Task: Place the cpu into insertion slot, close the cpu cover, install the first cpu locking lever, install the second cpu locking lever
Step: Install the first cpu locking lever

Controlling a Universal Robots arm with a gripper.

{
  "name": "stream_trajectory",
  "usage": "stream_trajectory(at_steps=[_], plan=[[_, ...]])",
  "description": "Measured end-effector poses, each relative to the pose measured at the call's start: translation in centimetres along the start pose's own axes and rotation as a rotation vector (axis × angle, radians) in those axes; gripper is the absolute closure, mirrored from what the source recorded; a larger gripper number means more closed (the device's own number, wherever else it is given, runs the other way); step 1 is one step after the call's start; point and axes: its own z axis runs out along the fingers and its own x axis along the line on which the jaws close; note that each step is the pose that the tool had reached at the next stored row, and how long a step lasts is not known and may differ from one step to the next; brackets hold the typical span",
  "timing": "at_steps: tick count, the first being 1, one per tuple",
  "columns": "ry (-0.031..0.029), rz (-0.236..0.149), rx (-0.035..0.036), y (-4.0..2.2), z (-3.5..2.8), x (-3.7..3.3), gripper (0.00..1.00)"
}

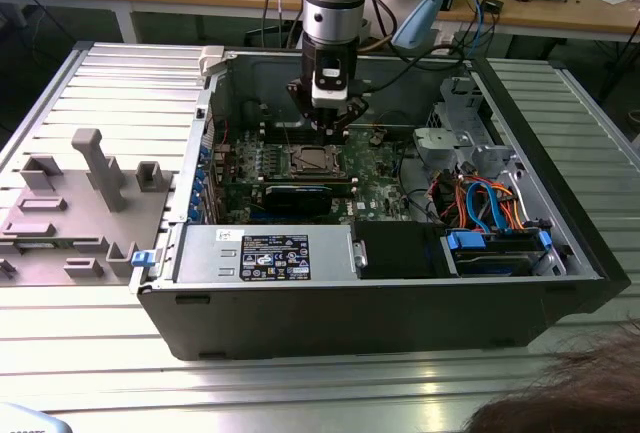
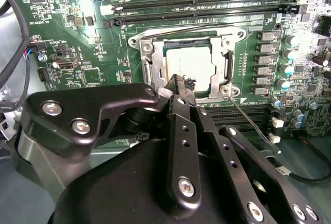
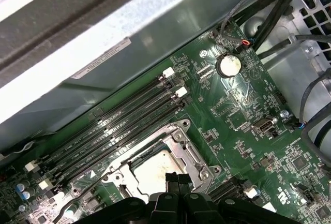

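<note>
One cpu (image 2: 189,64) just beneath pincer (image 2: 180,81)

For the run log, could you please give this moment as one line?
gripper: above cpu | jaws: shut | cpu: in insertion slot | cpu cover: down

No print legible, black label with white marks (image 1: 275,257) on silvery metal power supply box (image 1: 200,251), tiny white lettering (image 3: 77,147) across green circuit board (image 3: 243,107)
</note>
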Motion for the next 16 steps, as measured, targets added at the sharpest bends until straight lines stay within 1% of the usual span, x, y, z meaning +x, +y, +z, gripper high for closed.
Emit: stream_trajectory(at_steps=[16], plan=[[-0.002,-0.05,-0.0024,0.0,0.0,0.0,0.89]])
